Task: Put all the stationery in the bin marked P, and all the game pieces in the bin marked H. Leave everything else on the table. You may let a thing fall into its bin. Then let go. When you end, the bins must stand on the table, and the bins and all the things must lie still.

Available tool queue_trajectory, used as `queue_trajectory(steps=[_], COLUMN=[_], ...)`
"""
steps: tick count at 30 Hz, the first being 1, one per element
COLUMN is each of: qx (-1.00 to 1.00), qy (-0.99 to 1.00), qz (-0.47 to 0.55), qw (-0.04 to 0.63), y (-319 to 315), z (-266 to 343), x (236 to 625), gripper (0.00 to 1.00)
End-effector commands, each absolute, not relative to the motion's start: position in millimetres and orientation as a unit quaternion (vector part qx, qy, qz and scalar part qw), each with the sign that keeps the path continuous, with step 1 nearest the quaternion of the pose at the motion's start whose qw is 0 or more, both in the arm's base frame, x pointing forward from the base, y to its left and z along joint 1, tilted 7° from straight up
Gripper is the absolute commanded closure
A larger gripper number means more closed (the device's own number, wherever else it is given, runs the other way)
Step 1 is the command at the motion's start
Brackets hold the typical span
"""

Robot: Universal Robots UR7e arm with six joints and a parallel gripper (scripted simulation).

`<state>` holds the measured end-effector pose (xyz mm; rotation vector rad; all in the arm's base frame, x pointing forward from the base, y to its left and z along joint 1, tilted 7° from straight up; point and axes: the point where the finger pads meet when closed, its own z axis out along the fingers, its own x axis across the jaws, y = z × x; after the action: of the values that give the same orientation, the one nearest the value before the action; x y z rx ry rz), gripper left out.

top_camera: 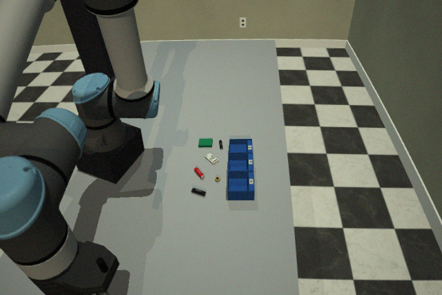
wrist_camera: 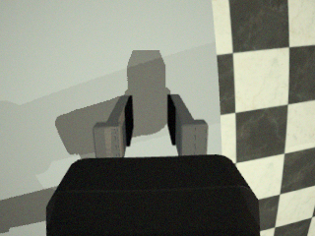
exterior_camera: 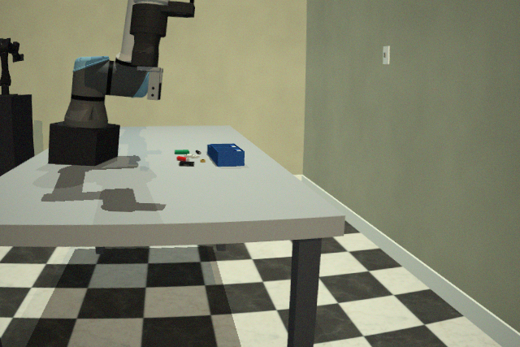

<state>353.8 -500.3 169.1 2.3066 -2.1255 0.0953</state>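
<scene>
The hand [wrist_camera: 150, 121] hangs high above the bench [top_camera: 221, 249], its fingers partly apart with nothing between them. The row of blue bins [top_camera: 240, 169] is the landmark: left of its far end lie a small black piece [top_camera: 221, 144] and a green block [top_camera: 205, 142]; left of its middle, a white domino [top_camera: 211, 158]; left of its near end, a brass nut [top_camera: 217, 179], a red cylinder [top_camera: 198, 173] and a black clip [top_camera: 197, 192].

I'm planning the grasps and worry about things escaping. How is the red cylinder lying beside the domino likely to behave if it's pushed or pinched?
The red cylinder lies on its side, so a sideways push would probably make it roll. It looks rigid, so it should not flex when pinched, though its round, smooth-looking body could slip. It seems small and likely light. The hand holds nothing and is far from it.
</scene>
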Motion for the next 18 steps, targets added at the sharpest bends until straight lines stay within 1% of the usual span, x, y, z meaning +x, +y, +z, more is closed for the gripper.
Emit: queue_trajectory(steps=[1,3,5,10,14,18], qx=[0.735,0.718,0.752,0.777,0.815,0.829], qy=[-0.677,-0.695,-0.658,-0.629,-0.579,-0.558], qz=[0.033,0.033,0.03,0.028,0.027,0.028], qw=[0.003,0.003,0.002,0.001,0.002,0.003], y=[-503,-495,-481,-472,-445,-438], z=[144,146,149,153,153,154], x=[359,358,367,372,386,390], gripper=[0.69,0.69,0.69,0.69,0.69,0.69])
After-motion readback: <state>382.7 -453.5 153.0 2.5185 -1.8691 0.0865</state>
